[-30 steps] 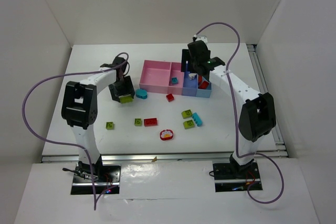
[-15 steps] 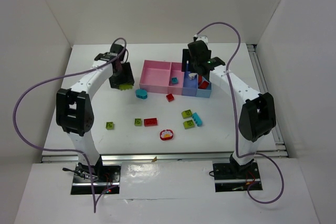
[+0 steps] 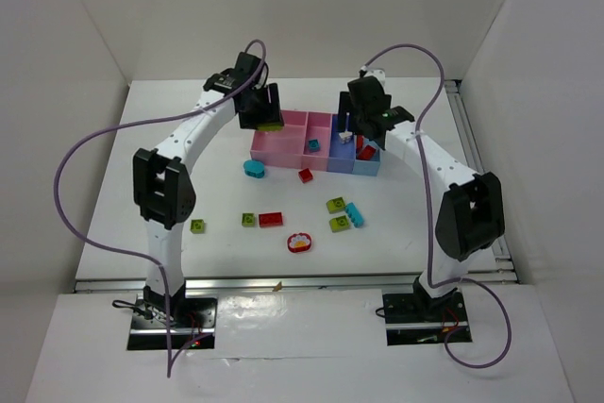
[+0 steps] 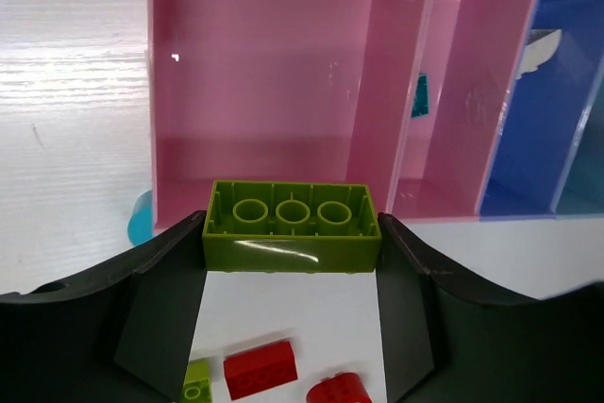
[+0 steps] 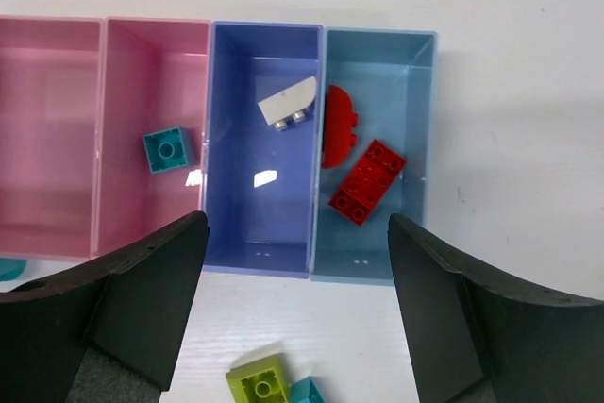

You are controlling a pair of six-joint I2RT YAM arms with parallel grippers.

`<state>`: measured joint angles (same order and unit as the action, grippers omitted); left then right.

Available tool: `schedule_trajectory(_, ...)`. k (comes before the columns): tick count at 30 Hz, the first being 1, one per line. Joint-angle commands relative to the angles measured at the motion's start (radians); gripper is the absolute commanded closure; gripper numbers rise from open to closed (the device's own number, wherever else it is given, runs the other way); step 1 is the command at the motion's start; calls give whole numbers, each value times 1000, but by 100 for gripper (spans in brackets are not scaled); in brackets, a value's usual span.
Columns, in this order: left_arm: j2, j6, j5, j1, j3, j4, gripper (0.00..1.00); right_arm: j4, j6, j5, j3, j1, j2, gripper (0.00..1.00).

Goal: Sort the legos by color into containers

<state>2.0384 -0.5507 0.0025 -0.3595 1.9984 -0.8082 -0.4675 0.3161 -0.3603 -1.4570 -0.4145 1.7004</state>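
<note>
Brick (image 4: 292, 241), lime green, sits clamped between the jaws of the left gripper (image 4: 291, 254), one finger pressed on each short end, so its long axis runs straight across from jaw to jaw, level. Its hollow underside with three round tubes faces the wrist camera and its studs point away. Just beyond the jaws lies the near wall of the wide pink bin (image 4: 269, 73), which looks to hold nothing; the brick hangs about over that wall, not clearly inside it. To the jaws' right, past a shared wall, is the narrow pink bin (image 4: 462, 153) with a teal piece (image 4: 420, 96) in it. The likely slip from here is letting go too soon: the brick could strike the rim and tumble back onto the table among the red brick (image 4: 260, 368) and other loose pieces below the jaws. A drift rightward would drop green in with teal. Held only by its ends, it could also pivot about that line if it brushes the wall. The right gripper (image 5: 297, 233) has its jaws spread wide with nothing between them, above the two blue bins (image 5: 260, 205), where a white piece (image 5: 288, 101) and red bricks (image 5: 366, 181) lie.
</note>
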Motion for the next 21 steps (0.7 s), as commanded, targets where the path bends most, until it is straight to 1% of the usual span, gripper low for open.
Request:
schedule_trajectory(1,68,-6,48,2,68,-23,41,-20,1,-26,24,22,-87,16)
schedule_trajectory(5,140,-18,80,2,97,-3,41,-42,11,-35,78,22,-126,16)
schedule_trajectory(8,167,-18,80,-7,120,-3,36,-51,-2,3,135,22,-137,16)
schedule_trajectory(9,180,-18,80,-7,129,-3,32,-51,-2,15,150,22,-149,16)
schedule_trajectory(10,180,-18,80,-7,129,-3,23,-51,-11,47,185,22,-150,16)
schedule_trajectory(12,180,-18,90,-7,129,-3,16,-39,-20,81,230,13,-186,16)
schedule_trajectory(13,180,-8,90,-7,129,-3,6,-28,-20,122,281,2,-199,16)
schedule_trajectory(14,180,-8,99,-7,129,-3,2,-19,-20,150,308,2,-223,16)
schedule_trajectory(17,167,3,111,-7,129,-13,2,-10,11,222,389,2,-232,16)
schedule_trajectory(20,129,24,111,-7,129,-13,2,-63,43,268,450,-7,-252,16)
schedule_trajectory(21,102,35,111,-16,117,-22,2,-72,55,285,466,-7,-268,18)
